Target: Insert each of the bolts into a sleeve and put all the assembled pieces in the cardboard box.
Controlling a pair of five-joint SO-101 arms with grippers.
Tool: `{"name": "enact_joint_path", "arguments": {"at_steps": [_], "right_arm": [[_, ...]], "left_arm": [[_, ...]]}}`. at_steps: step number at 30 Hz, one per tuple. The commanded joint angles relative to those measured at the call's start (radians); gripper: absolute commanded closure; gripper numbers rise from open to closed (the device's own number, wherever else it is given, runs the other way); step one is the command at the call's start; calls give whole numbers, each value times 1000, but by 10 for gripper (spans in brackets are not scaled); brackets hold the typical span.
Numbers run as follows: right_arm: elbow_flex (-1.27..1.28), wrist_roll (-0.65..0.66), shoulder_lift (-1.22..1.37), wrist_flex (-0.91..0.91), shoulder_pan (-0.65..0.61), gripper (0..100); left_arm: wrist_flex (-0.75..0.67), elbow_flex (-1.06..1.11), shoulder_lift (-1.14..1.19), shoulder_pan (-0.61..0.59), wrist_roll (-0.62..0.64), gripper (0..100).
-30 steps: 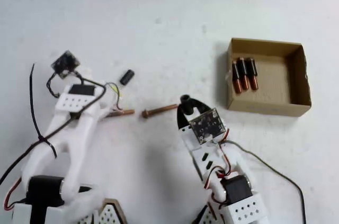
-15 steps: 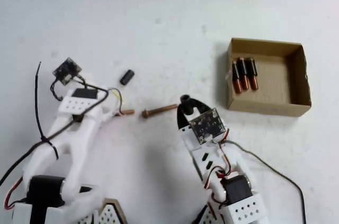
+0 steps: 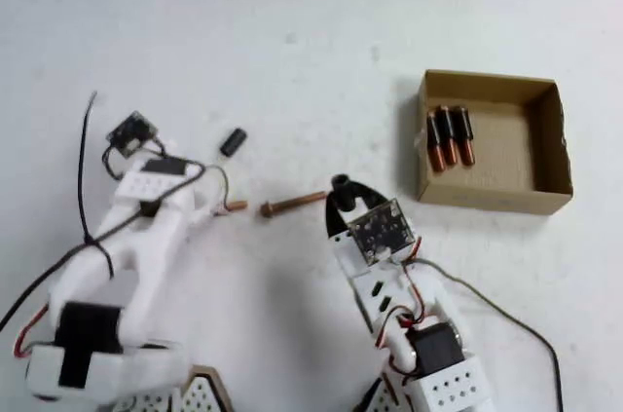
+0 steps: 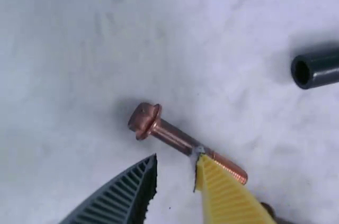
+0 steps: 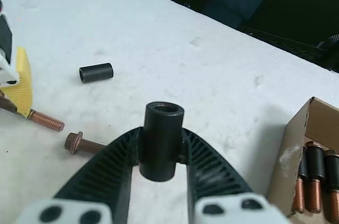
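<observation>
Left gripper [image 4: 176, 163] hanging part-open, empty, yellow finger [image 4: 222, 197] crossing a bolt [image 4: 161, 130]. I'm reading its head on the wrist view, the arm covering it overhead. Right gripper [image 5: 160, 151] is pinching a sleeve [image 5: 164, 123] upright.

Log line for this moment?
left gripper open at bolt | right gripper shut on sleeve | cardboard box: three assembled pieces | spare sleeve, second bolt loose
</observation>
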Motion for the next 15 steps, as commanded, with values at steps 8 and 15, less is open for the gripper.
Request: {"name": "enact_joint_path", "arguments": {"at_steps": [8, 15], "right_arm": [[9, -5, -4, 2, 8, 981], [9, -5, -4, 2, 8, 981]], "left_arm": [[0, -94, 84, -61, 28, 849], [-26, -92, 87, -61, 28, 849]]}}
